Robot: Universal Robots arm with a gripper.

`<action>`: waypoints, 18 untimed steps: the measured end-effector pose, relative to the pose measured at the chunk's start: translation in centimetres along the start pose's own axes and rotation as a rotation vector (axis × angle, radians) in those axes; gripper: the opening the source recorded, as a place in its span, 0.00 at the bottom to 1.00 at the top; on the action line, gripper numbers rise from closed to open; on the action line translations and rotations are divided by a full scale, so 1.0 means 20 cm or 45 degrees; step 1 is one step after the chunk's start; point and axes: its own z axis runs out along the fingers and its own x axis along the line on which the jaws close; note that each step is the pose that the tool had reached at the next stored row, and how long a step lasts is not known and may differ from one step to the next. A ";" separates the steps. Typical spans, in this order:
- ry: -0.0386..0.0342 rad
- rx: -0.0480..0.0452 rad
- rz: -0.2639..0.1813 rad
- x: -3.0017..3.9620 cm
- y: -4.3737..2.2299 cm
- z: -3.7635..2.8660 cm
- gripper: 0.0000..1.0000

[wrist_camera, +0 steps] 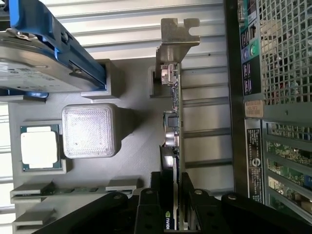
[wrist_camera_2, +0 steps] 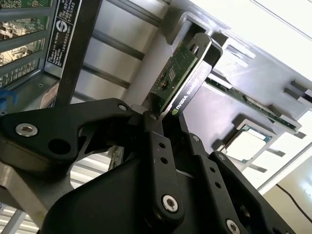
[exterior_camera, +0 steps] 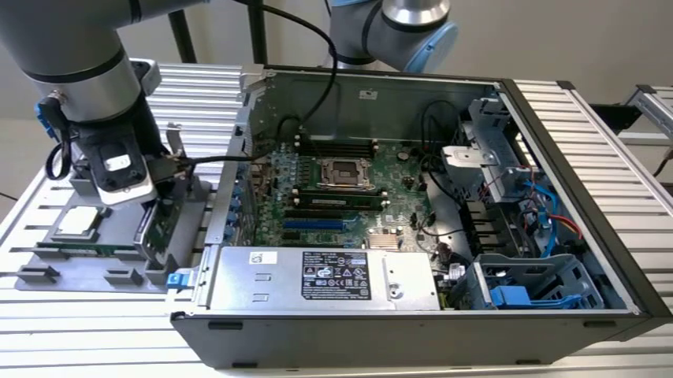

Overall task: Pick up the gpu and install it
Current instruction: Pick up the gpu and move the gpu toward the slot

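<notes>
The gpu (exterior_camera: 160, 227) stands on edge in a slot of the grey parts tray (exterior_camera: 63, 272), at the exterior view's left beside the computer case. Its silver end bracket (wrist_camera: 178, 36) points away from the wrist. The green board and black shroud (wrist_camera_2: 184, 78) run between my black fingers (wrist_camera_2: 155, 146). My gripper (wrist_camera: 174, 184) is shut on the card's middle, one finger on each face. In the exterior view the gripper (exterior_camera: 147, 201) hangs straight down over the tray.
The open computer case (exterior_camera: 568, 157) lies to the exterior view's right, with motherboard (exterior_camera: 336, 189) and power supply (exterior_camera: 315, 276) inside. The tray also holds a hard drive with blue rails (wrist_camera: 44, 53), a processor (wrist_camera: 41, 146) and a memory stick (wrist_camera: 73, 190).
</notes>
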 end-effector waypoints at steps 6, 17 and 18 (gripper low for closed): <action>0.0000 0.000 0.000 0.000 0.001 -0.025 0.00; 0.0001 0.000 0.000 0.000 0.003 -0.082 0.00; 0.0000 0.000 0.000 0.000 0.003 -0.088 0.00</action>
